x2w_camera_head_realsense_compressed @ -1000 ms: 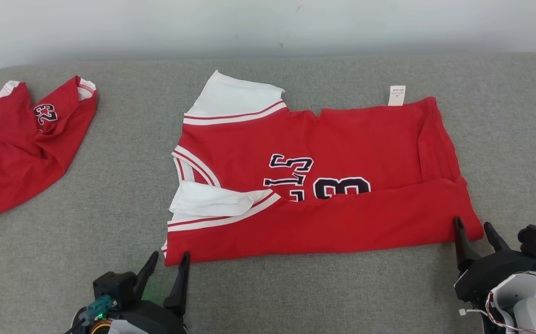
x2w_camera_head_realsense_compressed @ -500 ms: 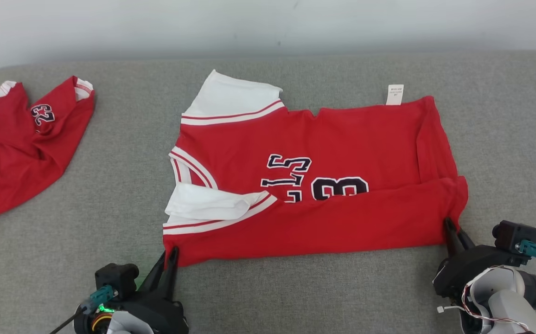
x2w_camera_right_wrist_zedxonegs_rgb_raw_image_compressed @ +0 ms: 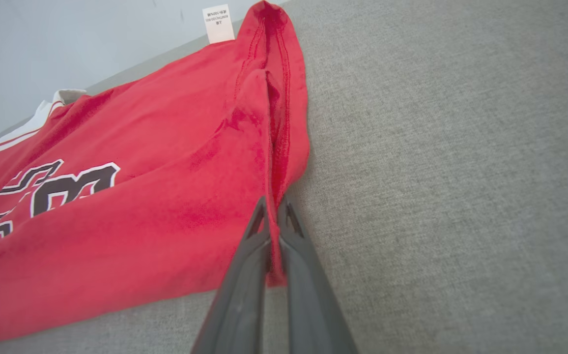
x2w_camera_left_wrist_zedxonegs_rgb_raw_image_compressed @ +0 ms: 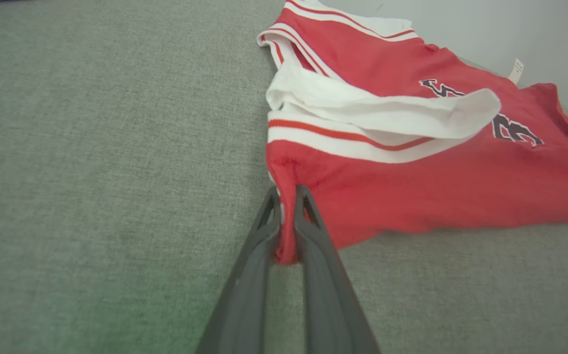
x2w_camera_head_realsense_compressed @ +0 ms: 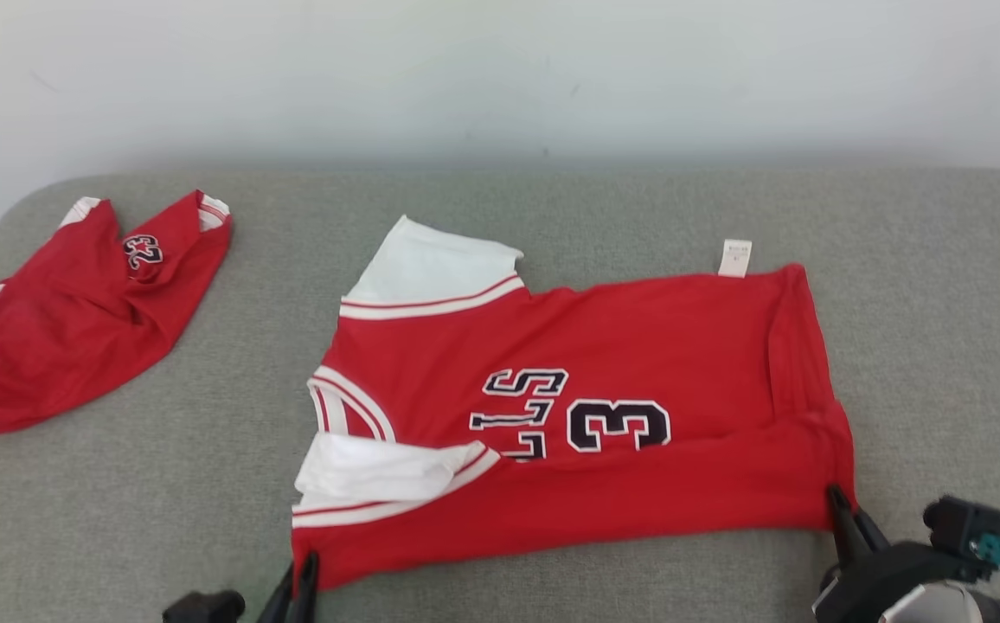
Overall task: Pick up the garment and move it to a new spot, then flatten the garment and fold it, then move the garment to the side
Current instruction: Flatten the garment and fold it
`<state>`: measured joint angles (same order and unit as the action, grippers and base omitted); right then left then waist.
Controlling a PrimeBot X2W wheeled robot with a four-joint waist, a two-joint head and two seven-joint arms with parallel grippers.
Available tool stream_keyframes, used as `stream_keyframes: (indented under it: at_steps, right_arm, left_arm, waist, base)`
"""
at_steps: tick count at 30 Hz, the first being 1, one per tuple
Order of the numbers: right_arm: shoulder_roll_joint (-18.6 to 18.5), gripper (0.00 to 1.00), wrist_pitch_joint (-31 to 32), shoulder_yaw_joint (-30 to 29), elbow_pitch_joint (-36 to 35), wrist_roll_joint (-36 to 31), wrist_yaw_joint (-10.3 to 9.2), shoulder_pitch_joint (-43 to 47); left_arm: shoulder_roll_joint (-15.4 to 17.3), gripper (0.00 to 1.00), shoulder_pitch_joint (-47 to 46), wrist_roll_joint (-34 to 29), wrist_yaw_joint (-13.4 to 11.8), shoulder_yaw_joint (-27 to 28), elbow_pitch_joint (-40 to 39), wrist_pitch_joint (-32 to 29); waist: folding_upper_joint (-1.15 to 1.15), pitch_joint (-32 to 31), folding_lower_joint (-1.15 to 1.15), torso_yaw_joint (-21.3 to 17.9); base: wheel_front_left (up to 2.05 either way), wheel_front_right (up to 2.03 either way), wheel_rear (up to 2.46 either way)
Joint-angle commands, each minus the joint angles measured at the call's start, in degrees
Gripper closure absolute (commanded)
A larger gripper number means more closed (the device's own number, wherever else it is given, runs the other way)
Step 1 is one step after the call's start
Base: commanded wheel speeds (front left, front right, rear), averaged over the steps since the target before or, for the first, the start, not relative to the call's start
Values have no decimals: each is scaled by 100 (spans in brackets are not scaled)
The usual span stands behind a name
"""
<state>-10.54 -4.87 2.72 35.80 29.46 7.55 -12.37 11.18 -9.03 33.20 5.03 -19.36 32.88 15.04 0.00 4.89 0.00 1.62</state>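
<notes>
Your left gripper (x2w_camera_left_wrist_zedxonegs_rgb_raw_image_compressed: 288, 190) and right gripper (x2w_camera_right_wrist_zedxonegs_rgb_raw_image_compressed: 272, 202), open a second earlier, clamped the garment's (x2w_camera_head_realsense_compressed: 638, 346) lower-left and lower-right corners; the fold looked ready.

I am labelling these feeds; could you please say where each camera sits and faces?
Head: on the head, looking forward and down at the red jersey; left gripper and right gripper below.
Left wrist: along its shut fingers, pinching the jersey near its white sleeve.
Right wrist: along its shut fingers, pinching the hem corner.
Shared: all show the white care label.
</notes>
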Motion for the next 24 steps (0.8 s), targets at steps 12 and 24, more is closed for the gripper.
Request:
stream_keyframes:
  at_steps: [12, 24]
  right_arm:
    - [4, 100, 325, -464, -1082, -31, -11, 1393]
    - [183, 0, -34, -648, -1755, -602, -11, 1574]
  left_arm:
    - [-107, 100, 703, -117, -79, -84, -281, 19]
    - [-179, 0, 786, -383, -209, 255, -756, 19]
  waist:
    - [0, -364, 0, 169]
    - [0, -389, 0, 92]
  base:
    - [0, 0, 0]
    - [0, 0, 0]
